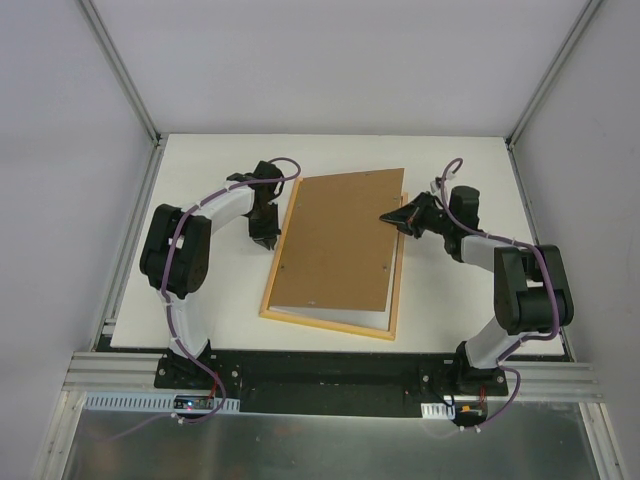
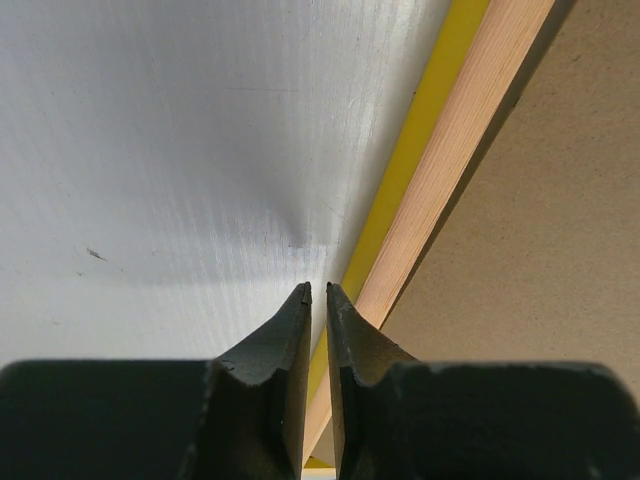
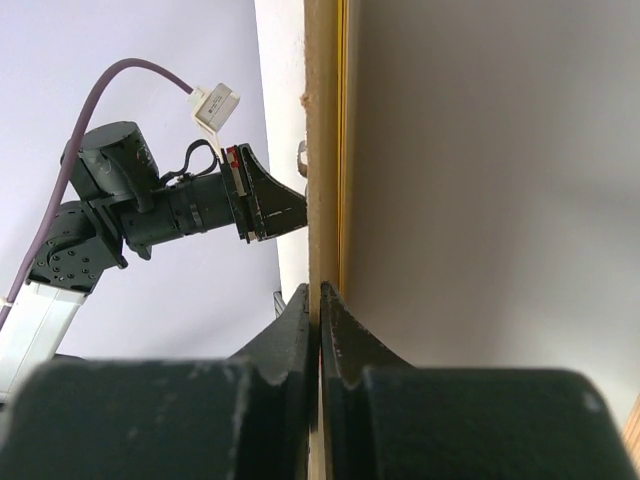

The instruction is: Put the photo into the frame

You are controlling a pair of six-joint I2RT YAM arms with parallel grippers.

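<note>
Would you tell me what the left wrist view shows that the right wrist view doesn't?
Only left wrist: the brown backing board face-on. Only right wrist: the left arm, and the right claw shut on the edge of the board. Both: the yellow-and-wood frame, the white table and the left claw, shut and empty.

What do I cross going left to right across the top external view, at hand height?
left hand → left rail of the frame → brown backing board → right hand, at the board's right edge
</note>
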